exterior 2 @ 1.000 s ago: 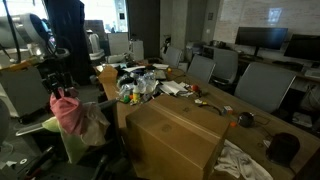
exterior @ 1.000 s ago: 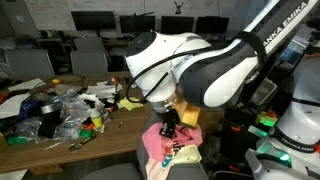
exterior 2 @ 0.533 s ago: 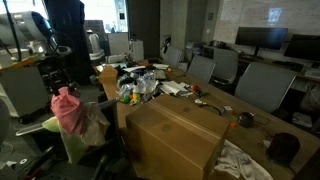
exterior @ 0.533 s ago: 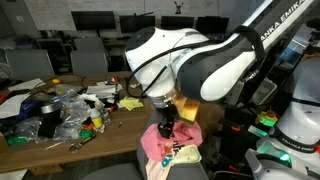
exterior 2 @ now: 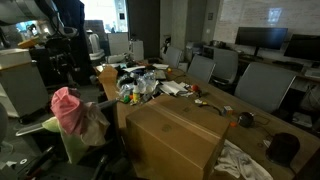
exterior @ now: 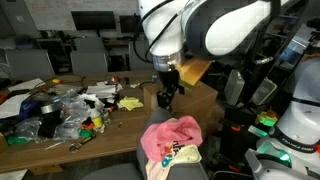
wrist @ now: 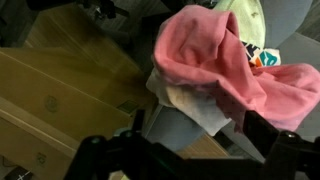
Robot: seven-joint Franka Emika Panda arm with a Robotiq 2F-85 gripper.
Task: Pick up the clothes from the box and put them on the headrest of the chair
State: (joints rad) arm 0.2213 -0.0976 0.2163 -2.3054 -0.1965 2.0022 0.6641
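Table (exterior: 115,128): far left; we see brown wood strewn with clear plastic bags (exterior: 70,112) and small clutter.
Gripper (exterior: 165,97): centre, hanging from the white arm (exterior: 210,30) above the chair (wrist: 182,138); we read its fingers (wrist: 135,125) as spread wide, empty, clear of the cloth.
Pink garment (exterior: 172,133): draped over the headrest directly below the gripper, topmost of the pile.
Printed garment (exterior: 182,152): white with coloured print, peeking out beneath the pink one's near edge.
Yellow-green garment (wrist: 240,12): in the wrist view, touching the pink one's far side.
Headrest (wrist: 292,20): grey fabric, largely covered.
Box (exterior 2: 175,135): brown cardboard, just right of the chair in an exterior view; we cannot see inside it.
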